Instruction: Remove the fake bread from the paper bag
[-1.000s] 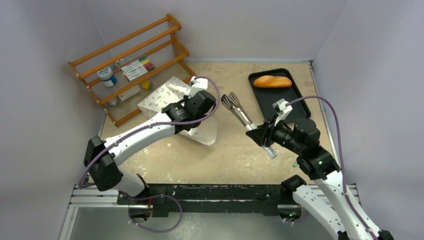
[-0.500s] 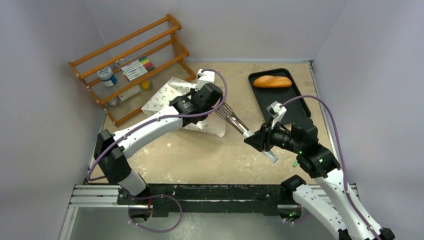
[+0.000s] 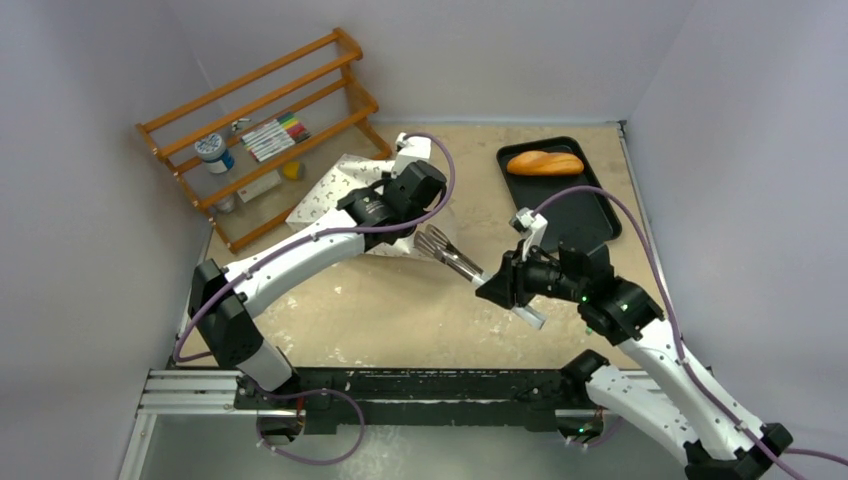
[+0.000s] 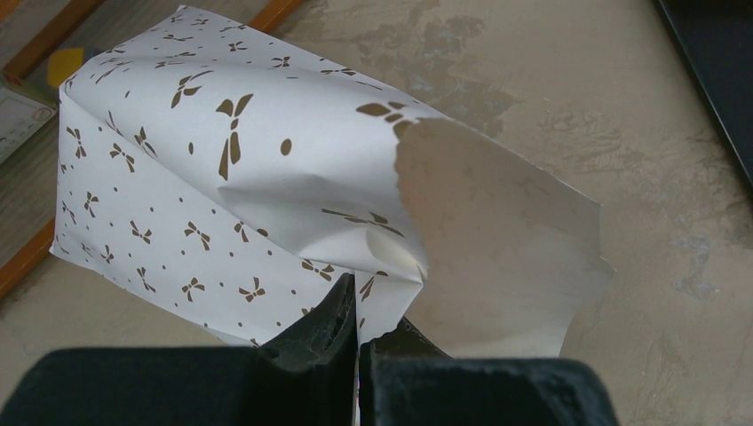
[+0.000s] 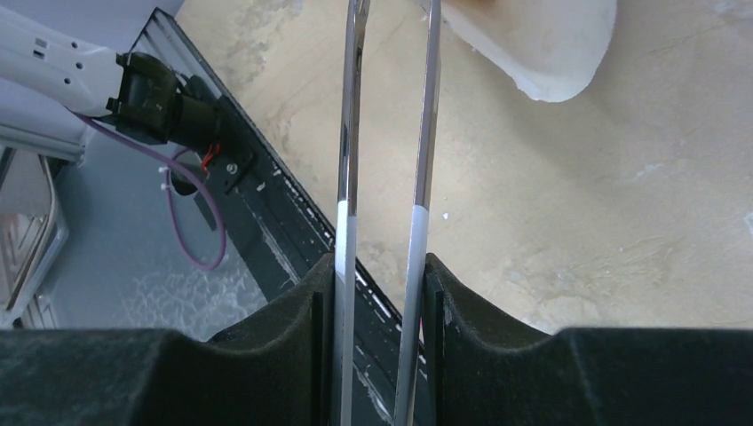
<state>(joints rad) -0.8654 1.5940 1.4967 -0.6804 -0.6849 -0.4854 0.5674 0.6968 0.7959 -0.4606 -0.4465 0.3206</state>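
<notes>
The paper bag [image 3: 330, 190], off-white with small dark marks, lies at the back left; its open mouth shows in the left wrist view [image 4: 497, 231]. My left gripper [image 3: 398, 218] is shut on the bag's mouth edge [image 4: 357, 293]. My right gripper [image 3: 497, 285] is shut on metal tongs [image 3: 450, 255], both arms squeezed between its fingers [image 5: 382, 266]. The tong tips point at the bag mouth, just short of it. The bag's lip shows at the top of the right wrist view [image 5: 542, 44]. A fake bread [image 3: 544, 162] lies on the black tray [image 3: 575, 215]. The bag's plain inside shows in the left wrist view.
A wooden rack [image 3: 260, 130] with a jar, markers and small items stands at the back left, right behind the bag. The black tray sits at the back right near the wall. The black rail [image 3: 420, 385] runs along the near edge.
My left gripper has drawn the bag's mouth edge up and toward the back. My right arm has swung the tongs left and nearer, so the tips are now by the bag mouth.
</notes>
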